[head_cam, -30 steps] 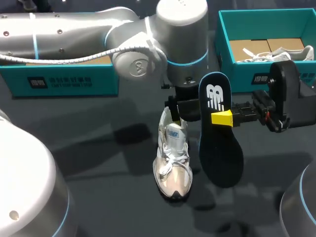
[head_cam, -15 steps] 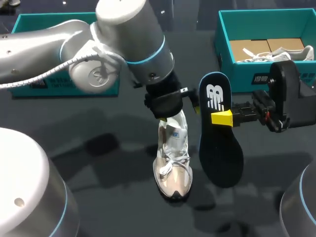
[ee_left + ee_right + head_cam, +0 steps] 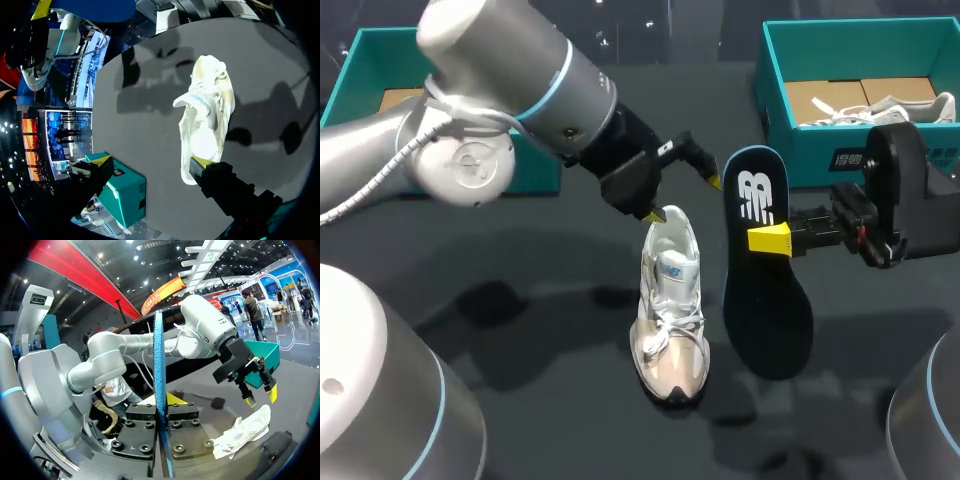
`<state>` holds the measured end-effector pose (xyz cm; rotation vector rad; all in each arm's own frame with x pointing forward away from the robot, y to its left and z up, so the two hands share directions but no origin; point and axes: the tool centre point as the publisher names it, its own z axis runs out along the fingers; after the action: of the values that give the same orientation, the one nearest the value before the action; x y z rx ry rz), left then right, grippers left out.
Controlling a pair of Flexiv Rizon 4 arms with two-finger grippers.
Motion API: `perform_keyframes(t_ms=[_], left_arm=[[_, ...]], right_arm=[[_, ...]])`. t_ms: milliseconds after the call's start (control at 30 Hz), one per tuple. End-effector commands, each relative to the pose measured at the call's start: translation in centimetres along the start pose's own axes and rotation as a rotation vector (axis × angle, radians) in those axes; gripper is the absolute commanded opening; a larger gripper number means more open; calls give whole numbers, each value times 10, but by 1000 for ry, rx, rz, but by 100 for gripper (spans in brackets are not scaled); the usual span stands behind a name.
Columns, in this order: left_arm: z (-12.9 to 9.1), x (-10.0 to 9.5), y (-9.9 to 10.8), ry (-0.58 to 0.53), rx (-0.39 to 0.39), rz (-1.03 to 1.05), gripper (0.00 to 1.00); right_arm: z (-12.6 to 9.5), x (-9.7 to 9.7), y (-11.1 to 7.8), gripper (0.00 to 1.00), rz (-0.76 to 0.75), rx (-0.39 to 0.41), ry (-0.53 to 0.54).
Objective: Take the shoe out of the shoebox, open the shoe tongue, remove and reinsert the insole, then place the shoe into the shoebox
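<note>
Shoe sits free: left jaws, now open, have lifted off its heel. Right jaws clamp the insole; reinsertion looks next.

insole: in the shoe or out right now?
Out. The insole is clamped in the right gripper, held beside the shoe, which lies on the table.

Dark table, second white shoe, cardboard inserts

Shoe soft cloth; insole matt; table matt.
</note>
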<state>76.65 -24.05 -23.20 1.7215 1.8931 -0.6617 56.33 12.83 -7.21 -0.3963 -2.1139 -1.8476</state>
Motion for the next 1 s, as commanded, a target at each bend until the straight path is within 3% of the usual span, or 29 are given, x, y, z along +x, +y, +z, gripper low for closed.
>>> perform_keyframes(t_ms=[33,167,400,567,1000], left_arm=[[-9,11,-5,-251,-6,4,100],[-9,11,-5,-251,-6,4,100],[-25,6,5,-482,29,-11,100],[-52,-16,6,-644,-18,-1,100],[-52,-16,6,-644,-18,-1,100]], right_arm=[[-2,9,-4,0,0,-5,-36],[-2,9,-4,0,0,-5,-36],[-2,9,-4,0,0,-5,-36],[-2,9,-4,0,0,-5,-36],[-2,9,-4,0,0,-5,-36]])
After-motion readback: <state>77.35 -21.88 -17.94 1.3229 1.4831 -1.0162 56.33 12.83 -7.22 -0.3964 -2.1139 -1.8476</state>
